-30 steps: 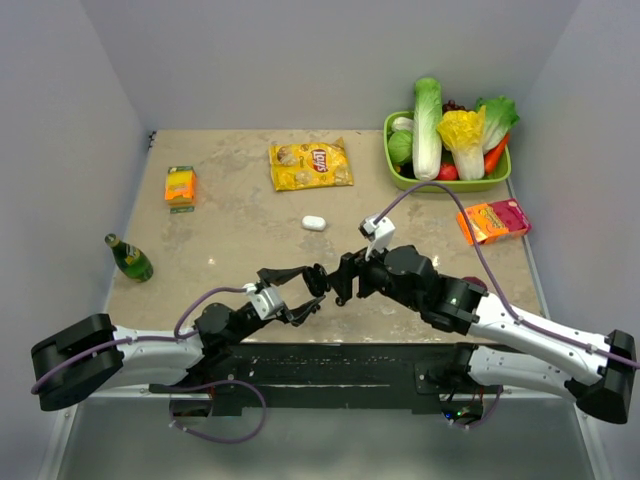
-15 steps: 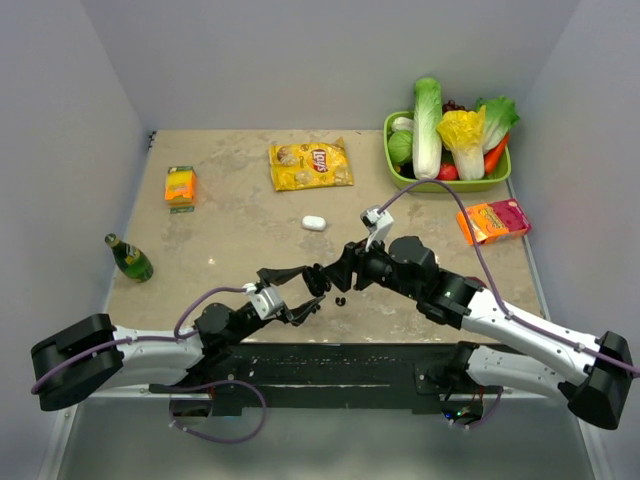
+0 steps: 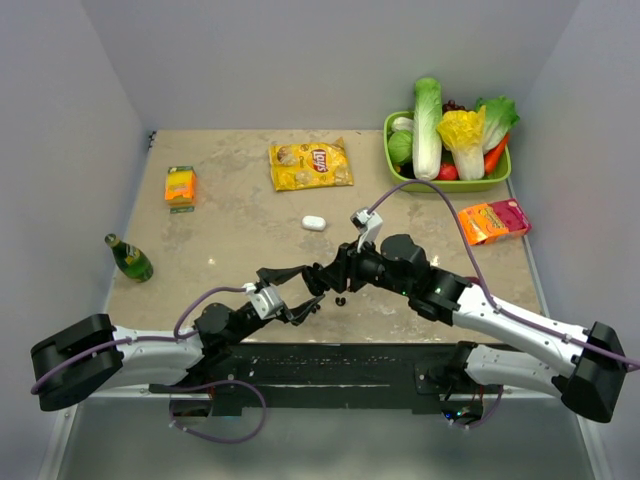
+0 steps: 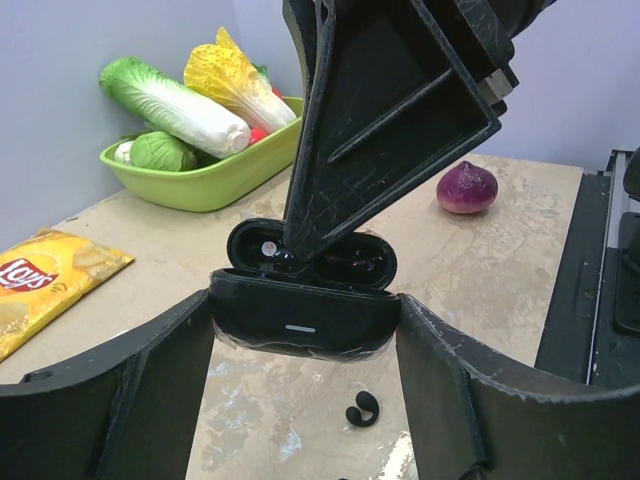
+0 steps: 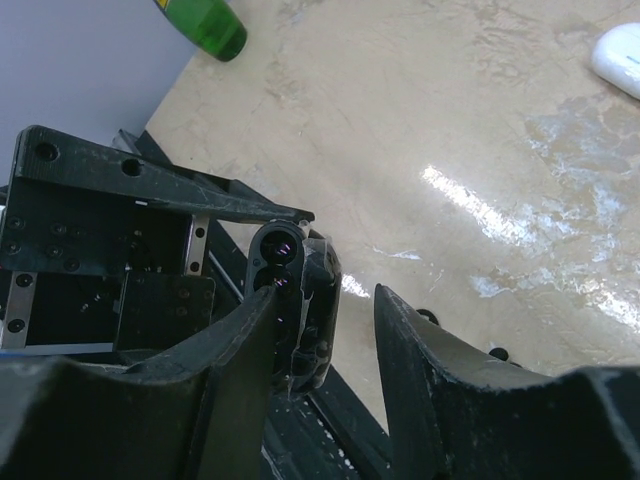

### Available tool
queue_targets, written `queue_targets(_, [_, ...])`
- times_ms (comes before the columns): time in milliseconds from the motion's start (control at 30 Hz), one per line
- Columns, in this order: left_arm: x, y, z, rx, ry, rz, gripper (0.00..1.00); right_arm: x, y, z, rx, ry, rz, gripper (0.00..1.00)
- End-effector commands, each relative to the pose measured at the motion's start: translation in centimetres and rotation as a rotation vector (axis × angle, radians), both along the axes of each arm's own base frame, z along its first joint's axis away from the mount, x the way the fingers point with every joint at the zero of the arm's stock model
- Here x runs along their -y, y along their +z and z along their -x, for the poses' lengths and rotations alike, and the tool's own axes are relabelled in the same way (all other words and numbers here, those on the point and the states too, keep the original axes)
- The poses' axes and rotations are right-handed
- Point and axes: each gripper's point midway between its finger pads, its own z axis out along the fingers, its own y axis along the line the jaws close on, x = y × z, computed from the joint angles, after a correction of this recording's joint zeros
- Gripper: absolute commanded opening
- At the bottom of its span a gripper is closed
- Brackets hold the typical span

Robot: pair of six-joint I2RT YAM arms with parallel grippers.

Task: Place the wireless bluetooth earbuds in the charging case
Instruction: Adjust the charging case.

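Your charging case (image 4: 303, 318), a black one with its lid hinged back, is up off the table (image 3: 230, 230), clamped between the two fingers of the left gripper (image 4: 304, 340), each pressing on one end. The right gripper (image 5: 325, 300) hangs directly over it, jaws partly spread, and one fingertip reaches down into the open case. No bud is at that tip. The well on the left of the case shows a pale spot that may be only a contact, and the other well is too dark to read. Two dark earbuds lie loose on the table just under the case, so by my judgement the job is no more than partway: both buds are left to pick up and seat, and the lid is not closed. Farther back a small white pill-shaped case (image 3: 314, 223) sits alone, and the green basket (image 4: 220, 180) at the far right holds a cabbage (image 4: 175, 105) and other vegetables.
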Motion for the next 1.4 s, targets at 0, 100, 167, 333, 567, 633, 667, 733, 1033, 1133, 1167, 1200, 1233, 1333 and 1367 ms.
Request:
queue_targets(0, [-2.4, 2.4, 1.2, 0.097, 0.014, 0.137, 0.0, -0.5, 0.8, 0.0, 0.008, 0.015, -0.044, 0.46])
queue_targets(100, [-2.4, 2.4, 1.2, 0.097, 0.016, 0.135, 0.0, -0.5, 0.5, 0.1, 0.004, 0.017, -0.041, 0.43])
queue_targets(167, [-2.5, 2.4, 1.2, 0.096, 0.017, 0.137, 0.0, -0.6, 0.4, 0.1, 0.002, 0.018, -0.038, 0.41])
queue_targets(333, [-2.5, 2.4, 1.2, 0.096, 0.016, 0.139, 0.0, -0.6, 0.1, 0.1, -0.002, 0.023, -0.036, 0.35])
queue_targets(567, [-2.6, 2.1, 1.2, 0.084, 0.019, 0.139, 0.0, -0.4, 0.1, -0.2, 0.015, 0.011, -0.018, 0.26])
queue_targets(633, [-2.5, 2.0, 1.1, 0.079, 0.021, 0.137, 0.0, -0.2, 0.3, -0.4, 0.031, 0.005, -0.007, 0.22])
queue_targets(667, [-2.5, 2.0, 1.1, 0.075, 0.021, 0.139, 0.0, -0.1, 0.3, -0.7, 0.041, -0.005, 0.004, 0.2])
queue_targets(733, [-2.4, 1.8, 1.0, 0.065, 0.023, 0.136, 0.0, 0.0, 0.6, -0.9, 0.06, -0.006, 0.017, 0.15])
queue_targets(1033, [-1.4, 0.8, 0.1, 0.005, 0.038, 0.097, 0.32, 0.6, 1.3, -1.1, 0.12, 0.009, 0.075, 0.0])
queue_targets(1133, [-1.4, -0.1, -0.4, -0.031, 0.061, 0.073, 0.46, 0.7, 1.4, -1.0, 0.127, 0.013, 0.08, 0.0])
queue_targets(1167, [-1.5, -0.1, -0.5, -0.033, 0.067, 0.072, 0.49, 0.6, 1.4, -1.0, 0.127, 0.017, 0.08, 0.0])
queue_targets(1200, [-1.6, -0.1, -0.5, -0.036, 0.073, 0.074, 0.52, 0.6, 1.3, -1.0, 0.129, 0.02, 0.081, 0.0])
queue_targets(1233, [-1.7, -0.1, -0.8, -0.038, 0.088, 0.077, 0.57, 0.6, 1.3, -0.9, 0.128, 0.022, 0.081, 0.0])
queue_targets(1333, [-1.5, 0.7, -1.2, -0.036, 0.101, 0.094, 0.72, 0.5, 0.9, -0.9, 0.124, 0.024, 0.086, 0.0])
queue_targets(1367, [-1.5, 0.6, -1.2, -0.041, 0.104, 0.093, 1.0, 0.5, 0.8, -0.9, 0.124, 0.027, 0.085, 0.0])
